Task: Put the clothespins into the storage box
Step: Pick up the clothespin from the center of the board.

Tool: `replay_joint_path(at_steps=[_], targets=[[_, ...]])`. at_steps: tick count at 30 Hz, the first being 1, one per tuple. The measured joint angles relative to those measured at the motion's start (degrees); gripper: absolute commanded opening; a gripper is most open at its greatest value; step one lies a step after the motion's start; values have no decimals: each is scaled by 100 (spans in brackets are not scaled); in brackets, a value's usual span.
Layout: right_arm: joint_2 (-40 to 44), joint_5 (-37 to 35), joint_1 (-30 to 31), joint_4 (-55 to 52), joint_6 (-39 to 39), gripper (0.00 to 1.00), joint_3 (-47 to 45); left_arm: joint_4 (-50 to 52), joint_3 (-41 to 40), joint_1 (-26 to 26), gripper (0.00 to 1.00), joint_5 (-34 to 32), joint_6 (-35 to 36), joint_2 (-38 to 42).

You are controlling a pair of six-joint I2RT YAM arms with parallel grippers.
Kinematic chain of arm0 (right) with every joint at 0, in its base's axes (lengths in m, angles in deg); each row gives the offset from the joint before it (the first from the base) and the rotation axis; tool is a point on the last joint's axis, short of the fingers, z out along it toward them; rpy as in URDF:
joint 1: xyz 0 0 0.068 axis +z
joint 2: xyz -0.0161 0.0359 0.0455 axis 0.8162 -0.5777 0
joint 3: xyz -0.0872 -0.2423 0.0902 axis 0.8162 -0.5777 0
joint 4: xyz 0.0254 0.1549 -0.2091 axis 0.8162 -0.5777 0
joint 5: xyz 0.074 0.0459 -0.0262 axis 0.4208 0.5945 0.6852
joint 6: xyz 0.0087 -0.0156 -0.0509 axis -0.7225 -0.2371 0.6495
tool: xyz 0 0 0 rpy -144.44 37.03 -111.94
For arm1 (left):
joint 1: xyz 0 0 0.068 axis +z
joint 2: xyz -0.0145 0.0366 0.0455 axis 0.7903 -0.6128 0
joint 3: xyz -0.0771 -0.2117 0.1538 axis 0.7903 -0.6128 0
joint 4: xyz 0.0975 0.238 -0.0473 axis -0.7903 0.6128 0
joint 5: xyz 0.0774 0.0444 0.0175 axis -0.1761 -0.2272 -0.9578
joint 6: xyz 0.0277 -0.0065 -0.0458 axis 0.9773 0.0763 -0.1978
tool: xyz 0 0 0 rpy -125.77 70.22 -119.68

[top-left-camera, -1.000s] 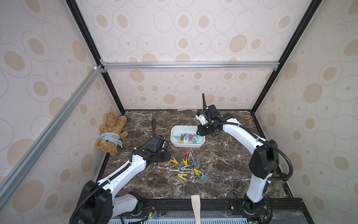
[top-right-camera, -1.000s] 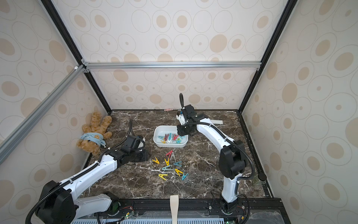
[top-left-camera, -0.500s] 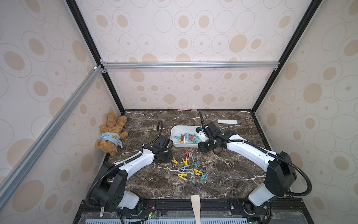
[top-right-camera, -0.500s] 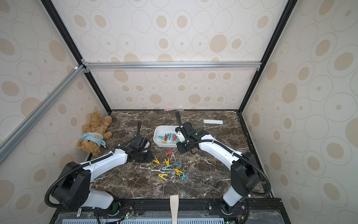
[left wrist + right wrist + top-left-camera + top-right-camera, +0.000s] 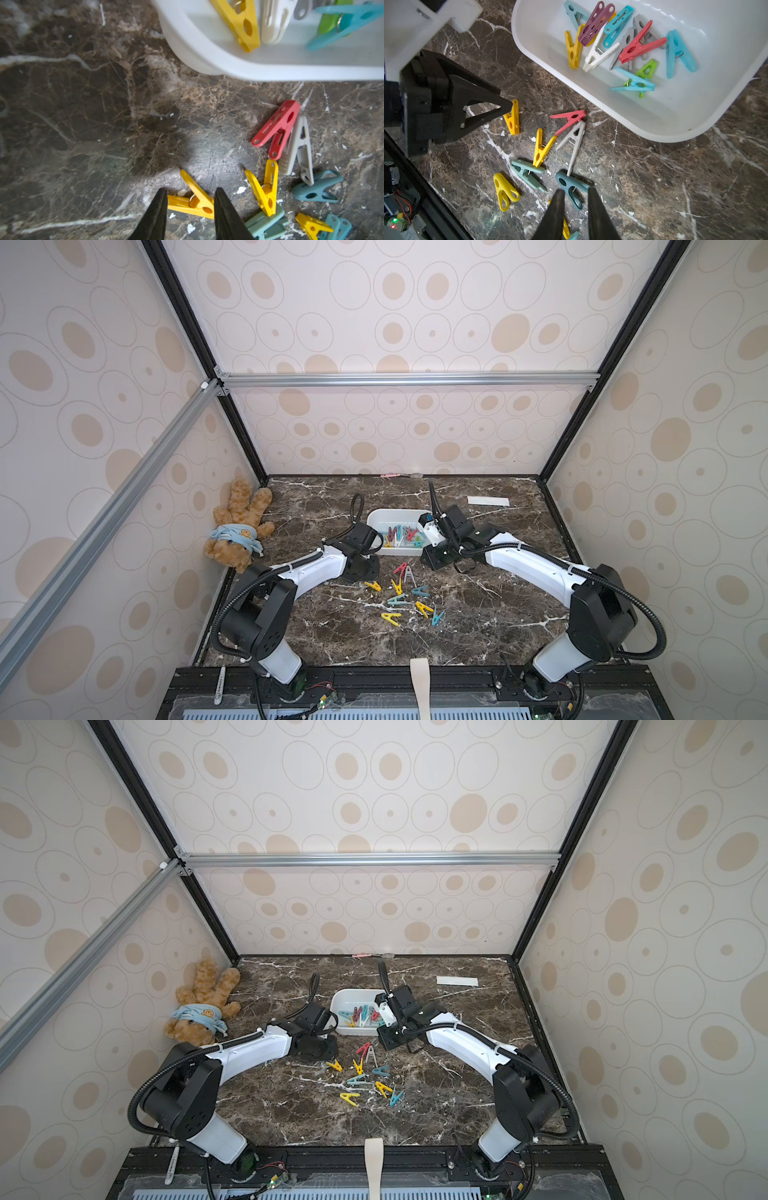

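The left gripper (image 5: 190,192) holds its jaws part-open astride a yellow clothespin (image 5: 199,202), the right gripper (image 5: 575,190) has narrowly parted, empty jaws over a teal clothespin (image 5: 566,181), and the storage box (image 5: 270,72) is just beyond both; I'd centre, lower, then pinch.

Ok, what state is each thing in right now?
storage box: upright, partly filled with clothespins.
loose clothespins: lying on the table beside it.
left gripper: open, jaws either side of a yellow clothespin.
right gripper: open, empty, aimed at a dark teal clothespin.
teddy bear: lying down by the wall.
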Motion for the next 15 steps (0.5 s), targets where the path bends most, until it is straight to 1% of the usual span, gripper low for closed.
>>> replay_joint_path(at_steps=[5,9,11,15], targets=[[20,50,0,125,-17,23,-249,66,203,-151,36,-133,-4,-332],[81,46,0,234,-17,23,-374,157,208,-186,35,-267,-9,-400],[131,44,0,258,-17,23,-413,186,208,-199,34,-321,-11,-433],[197,33,0,315,-13,23,-431,219,208,-208,34,-470,-57,-459]])
